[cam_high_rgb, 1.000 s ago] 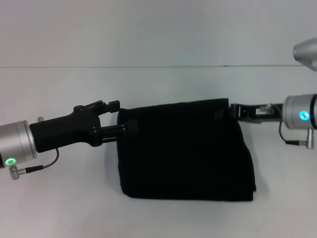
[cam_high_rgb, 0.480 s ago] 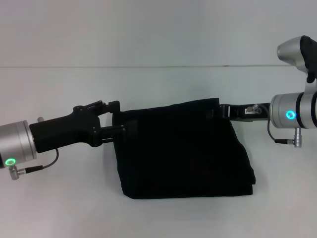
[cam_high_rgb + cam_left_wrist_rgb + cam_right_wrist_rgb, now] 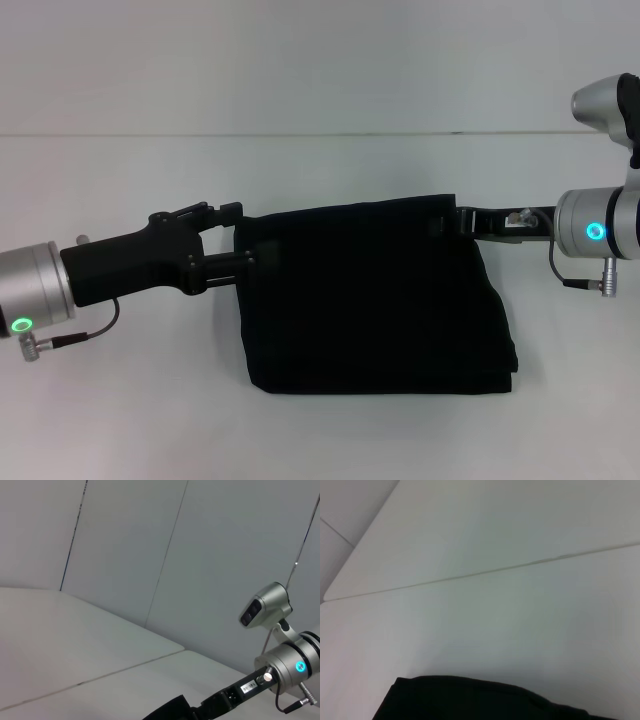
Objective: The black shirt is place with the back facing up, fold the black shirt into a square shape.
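Note:
The black shirt [image 3: 370,300] lies folded into a rough rectangle on the white table [image 3: 130,420] in the head view. My left gripper [image 3: 243,262] reaches in from the left and is open at the shirt's upper left corner. My right gripper [image 3: 452,222] reaches in from the right and is shut on the upper right corner. The shirt's far edge runs between them, while its near edge rests on the table. The fingertips are dark against the fabric. A strip of the shirt [image 3: 470,700] shows in the right wrist view. The right arm [image 3: 282,665] shows in the left wrist view.
A seam [image 3: 300,134] runs across the white table behind the shirt. A grey wall [image 3: 150,540] stands beyond the table's far edge. Bare tabletop surrounds the shirt on all sides.
My right gripper swung left with the shirt's upper right corner, then moved back right. The shirt's far edge shifted with it. The left arm has barely moved.

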Robot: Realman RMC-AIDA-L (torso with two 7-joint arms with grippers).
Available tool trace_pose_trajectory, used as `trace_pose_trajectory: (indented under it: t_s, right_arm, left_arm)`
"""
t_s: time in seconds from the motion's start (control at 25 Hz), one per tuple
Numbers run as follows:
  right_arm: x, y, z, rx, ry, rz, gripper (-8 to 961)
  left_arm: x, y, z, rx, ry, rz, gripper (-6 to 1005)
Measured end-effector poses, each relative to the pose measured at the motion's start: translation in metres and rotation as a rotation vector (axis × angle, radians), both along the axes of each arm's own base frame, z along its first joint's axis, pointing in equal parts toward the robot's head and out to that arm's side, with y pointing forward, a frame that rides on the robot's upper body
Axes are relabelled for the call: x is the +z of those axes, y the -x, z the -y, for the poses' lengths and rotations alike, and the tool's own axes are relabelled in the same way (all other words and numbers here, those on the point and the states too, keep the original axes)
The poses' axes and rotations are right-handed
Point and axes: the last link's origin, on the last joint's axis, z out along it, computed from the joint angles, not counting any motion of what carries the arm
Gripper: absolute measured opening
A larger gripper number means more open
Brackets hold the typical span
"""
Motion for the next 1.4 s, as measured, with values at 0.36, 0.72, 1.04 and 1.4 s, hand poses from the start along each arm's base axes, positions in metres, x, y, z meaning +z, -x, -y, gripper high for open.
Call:
trace_pose_trajectory:
  t_s: [0.36,0.72,1.04,1.4]
  right_arm:
    - [0.003,-0.005,0.0,0.018,-0.02,0.016,204]
    - [0.032,-0.024,0.007,0.06,-0.166,-0.055,341]
    - [0.065,-0.041,0.017,0.095,-0.255,-0.11,518]
    - [0.069,-0.027,0.022,0.239,-0.192,-0.122,831]
  left_arm:
    - [-0.001,0.0,-0.004,0.0,-0.007,-0.029,892]
    - [-0.002,-0.001,-0.011,-0.006,-0.017,-0.075,892]
    - [-0.009,-0.009,-0.011,-0.039,0.013,-0.084,892]
    - [-0.026,-0.01,-0.01,-0.118,0.015,-0.185,892]
